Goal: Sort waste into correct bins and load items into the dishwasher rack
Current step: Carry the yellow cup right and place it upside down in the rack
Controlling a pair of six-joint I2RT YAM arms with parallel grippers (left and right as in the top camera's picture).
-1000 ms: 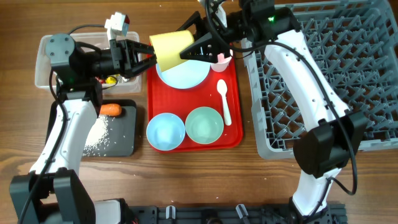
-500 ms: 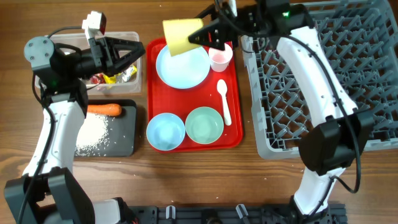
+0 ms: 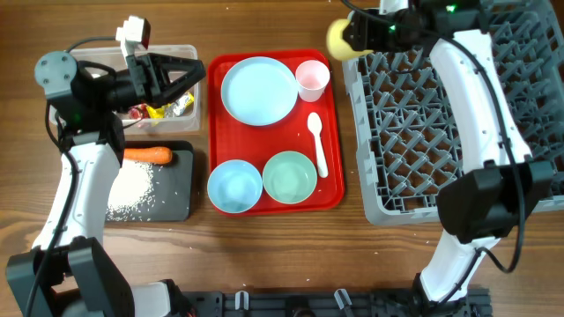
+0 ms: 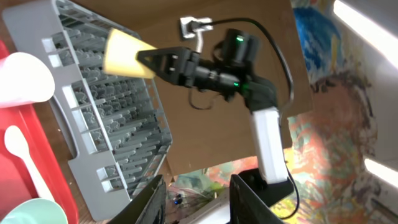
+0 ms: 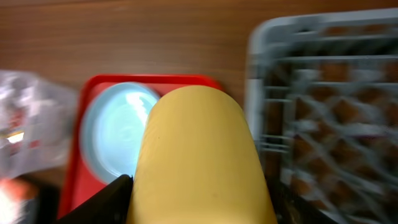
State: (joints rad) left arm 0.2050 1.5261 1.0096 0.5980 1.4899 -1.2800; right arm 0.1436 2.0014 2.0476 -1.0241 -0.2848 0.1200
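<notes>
Overhead: right end effector (image 3: 354,35) clamping yellow cup (image 3: 337,37) has reached rack (image 3: 458,123); left end effector (image 3: 192,84) apart.

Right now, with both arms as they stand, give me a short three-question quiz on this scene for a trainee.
1. True or false: the pink cup stands in the dishwasher rack.
2. What does the right gripper hold? A nothing; B the yellow cup; C a fork.
3. How many bowls sit on the red tray?

Key: 1 false, it stands on the red tray; 2 B; 3 two.
</notes>
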